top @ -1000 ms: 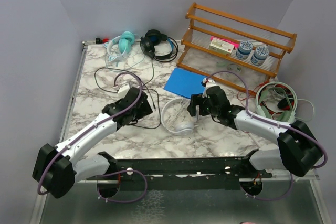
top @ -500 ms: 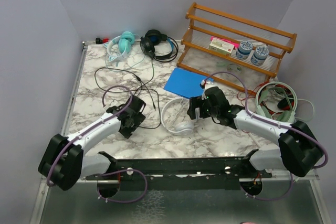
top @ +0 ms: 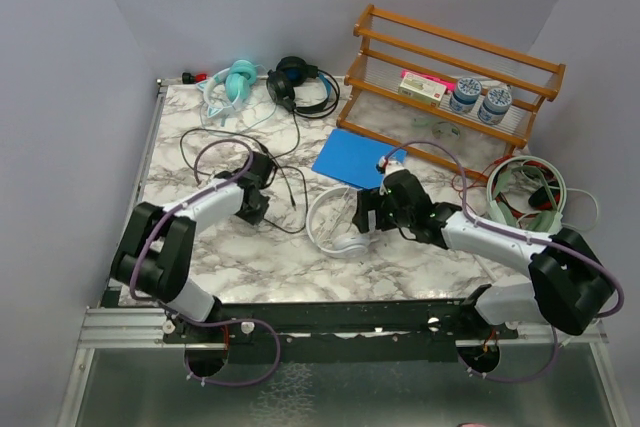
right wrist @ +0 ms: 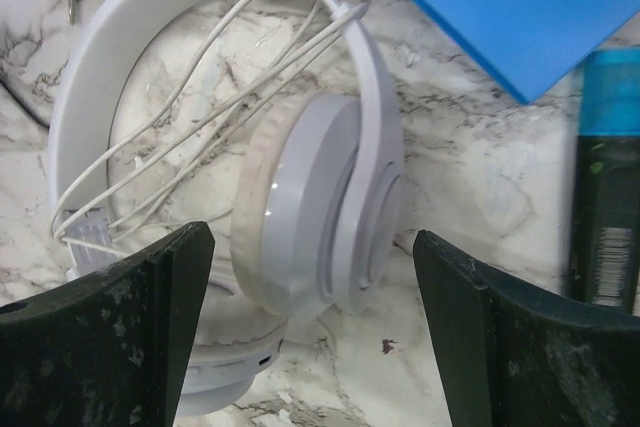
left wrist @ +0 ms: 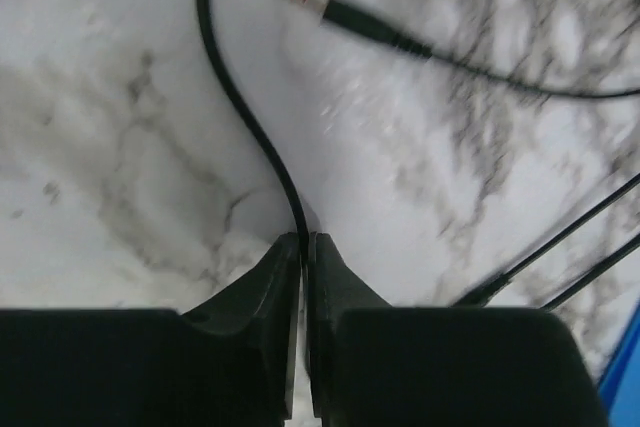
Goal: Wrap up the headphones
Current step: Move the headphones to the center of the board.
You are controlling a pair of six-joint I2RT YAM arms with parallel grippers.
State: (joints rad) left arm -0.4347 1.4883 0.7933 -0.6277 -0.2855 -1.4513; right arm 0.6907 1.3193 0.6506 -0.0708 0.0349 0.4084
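Four headsets: white one (right wrist: 330, 177) sits near-centre on the table (top: 200, 237); black (top: 298, 80) and teal (top: 236, 80) sit side by side at the far edge; a pale green one is at the right, by the rack.
Left gripper (left wrist: 302, 247): pinched tight on the black cable (left wrist: 235, 97), low over the table, left of the white one.
Right gripper (right wrist: 310, 242): wide open, hovering around the white one's earcup, touching nothing as far as I can see.
Handling: the cable's thin, floppy and slick. I'd guess it slips through a loose pinch and kinks if yanked. Headsets look light, with a stiff band and soft pads.
Where to grab: band or earcup for a headset, and the cable a bit back from the plug (left wrist: 350, 15), which lies loose just beyond the fingers.
Hard to see: can't trace the black cable all the way to its headset. The white one's lower cup is cut off behind the right fingers, and the teal cable barely shows.
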